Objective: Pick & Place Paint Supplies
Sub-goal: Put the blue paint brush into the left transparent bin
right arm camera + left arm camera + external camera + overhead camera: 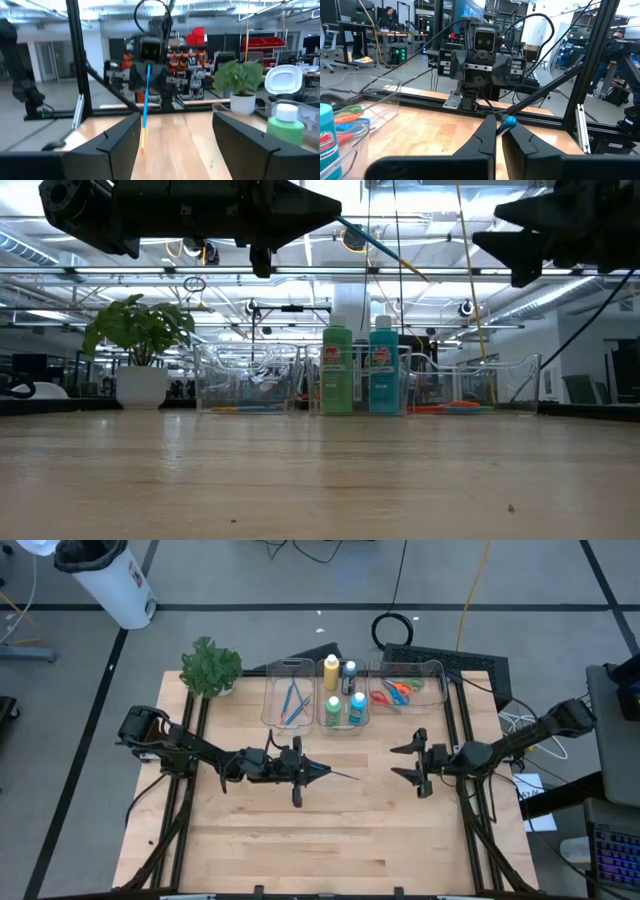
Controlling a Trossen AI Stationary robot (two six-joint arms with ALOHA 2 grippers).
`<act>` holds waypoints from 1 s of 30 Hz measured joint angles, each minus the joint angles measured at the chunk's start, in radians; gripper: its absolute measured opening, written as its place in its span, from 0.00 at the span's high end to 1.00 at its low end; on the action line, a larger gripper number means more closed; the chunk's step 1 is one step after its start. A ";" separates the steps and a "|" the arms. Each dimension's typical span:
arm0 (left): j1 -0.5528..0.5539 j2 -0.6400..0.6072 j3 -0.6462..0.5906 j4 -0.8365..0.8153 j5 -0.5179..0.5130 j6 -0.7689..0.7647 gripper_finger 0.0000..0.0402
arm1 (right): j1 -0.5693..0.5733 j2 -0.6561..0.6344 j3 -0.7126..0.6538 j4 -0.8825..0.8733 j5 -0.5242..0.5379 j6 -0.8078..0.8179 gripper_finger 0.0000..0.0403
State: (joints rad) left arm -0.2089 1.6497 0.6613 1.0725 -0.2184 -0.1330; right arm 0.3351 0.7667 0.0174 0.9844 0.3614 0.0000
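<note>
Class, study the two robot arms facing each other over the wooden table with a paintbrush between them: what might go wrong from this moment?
1. The left gripper pinches the thin blue paintbrush with an orange tip by one end only; held high above the table, it could pivot or slip out.
2. The open right gripper faces that brush; if a handover follows, a misaligned approach might knock it loose.
3. A dropped brush could roll across the wooden table.
</note>
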 joint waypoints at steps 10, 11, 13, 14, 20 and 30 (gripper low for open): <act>0.000 0.000 0.000 0.000 0.000 -0.006 0.94 | 0.000 -0.173 -0.002 -0.335 -0.052 -0.009 0.41; 0.000 0.000 0.000 0.000 0.000 -0.006 0.95 | 0.000 -0.188 -0.002 -0.350 -0.054 -0.010 0.41; 0.000 0.000 0.000 0.000 0.000 -0.006 0.98 | 0.000 -0.217 -0.002 -0.384 -0.069 -0.015 0.41; 0.000 0.000 0.000 0.000 0.000 -0.007 0.97 | 0.000 -0.231 -0.002 -0.402 -0.082 -0.017 0.41; 0.000 0.000 0.000 0.000 0.000 -0.008 0.92 | 0.000 -0.302 -0.002 -0.518 -0.156 -0.006 0.44; 0.000 0.000 0.000 -0.002 0.000 -0.019 0.92 | 0.000 -0.418 -0.002 -0.659 -0.206 -0.013 0.51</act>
State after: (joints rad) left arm -0.2089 1.6497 0.6613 1.0706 -0.2186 -0.1522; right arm 0.3351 0.3491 0.0151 0.3257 0.1551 -0.0130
